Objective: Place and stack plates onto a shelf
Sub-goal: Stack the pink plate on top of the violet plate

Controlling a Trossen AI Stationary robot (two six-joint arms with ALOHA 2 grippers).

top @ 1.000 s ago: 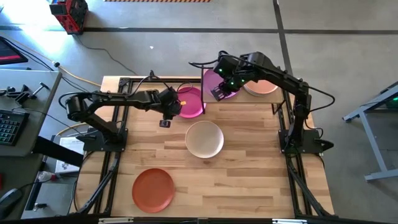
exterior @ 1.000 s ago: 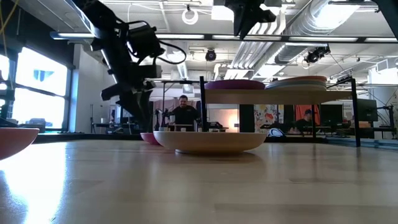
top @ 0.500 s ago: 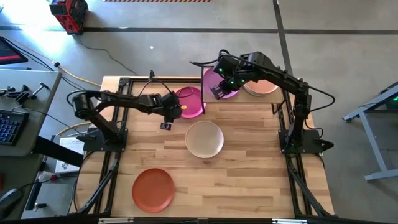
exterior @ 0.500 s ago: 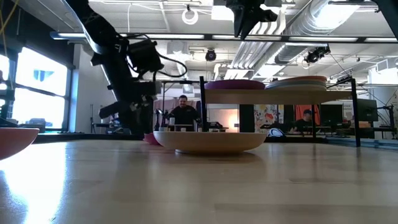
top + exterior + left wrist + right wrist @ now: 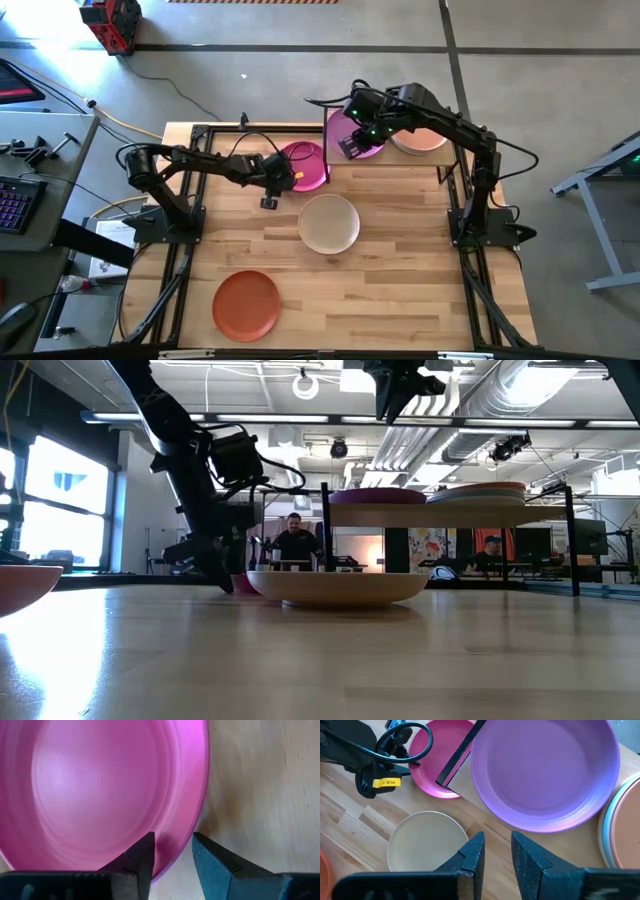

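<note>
- Plates: the magenta plate near the tabletop's far edge now has the left gripper dropped to its rim, fingers spread astride it, so a pinch looks close.
- Right gripper hovers over the shelf, fingers slightly parted, empty.
- Count: purple plate plus a stack on the shelf; magenta, cream plate and orange-red plate on the tabletop.

Four plates (stack uncounted), one shelf

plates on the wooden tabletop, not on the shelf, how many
3: round magenta plate at the left gripper, round cream plate mid-table, round orange-red plate near the front. Nothing seems hidden.
</note>
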